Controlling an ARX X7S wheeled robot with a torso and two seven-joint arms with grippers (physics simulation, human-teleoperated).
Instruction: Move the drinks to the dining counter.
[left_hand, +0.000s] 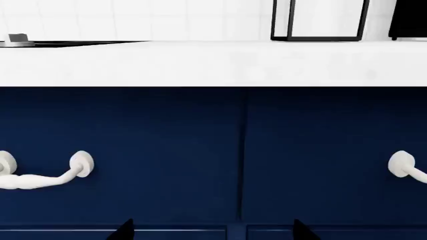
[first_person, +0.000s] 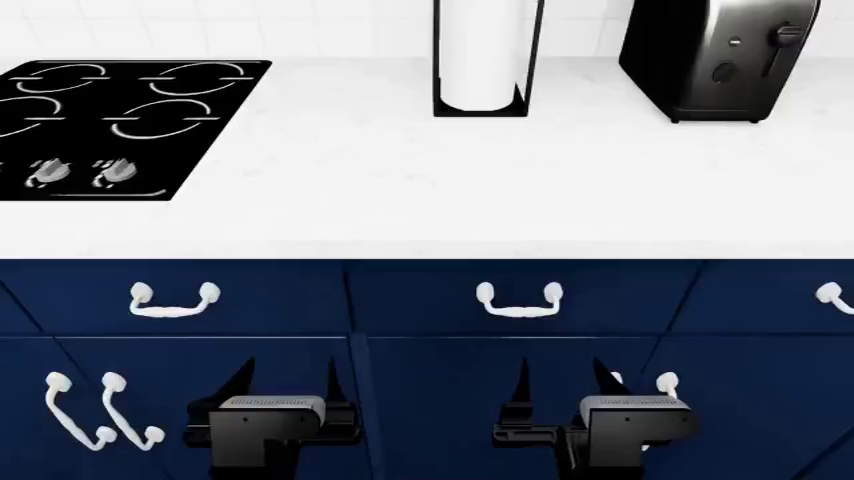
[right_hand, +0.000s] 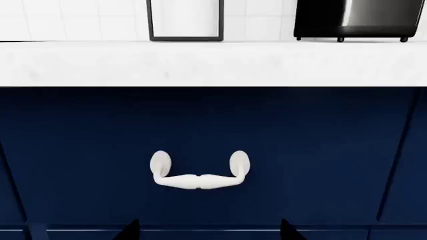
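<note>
**Both grippers idle before navy cabinets; no drinks in your views**

Your left gripper (first_person: 284, 385) and right gripper (first_person: 561, 385) hang low with jaws spread, holding nothing, facing matte navy drawer fronts (first_person: 427, 300) with glossy white curved handles (first_person: 518, 300). Above, the pale worktop (first_person: 400, 190) carries a black cooktop (first_person: 114, 110) with ring markings and two metal knobs, a black-framed paper towel holder (first_person: 483, 60) and a shiny dark toaster (first_person: 714, 60), both cut off at the top. Neither bottle, cup nor dining counter shows; no writing is legible.
</note>
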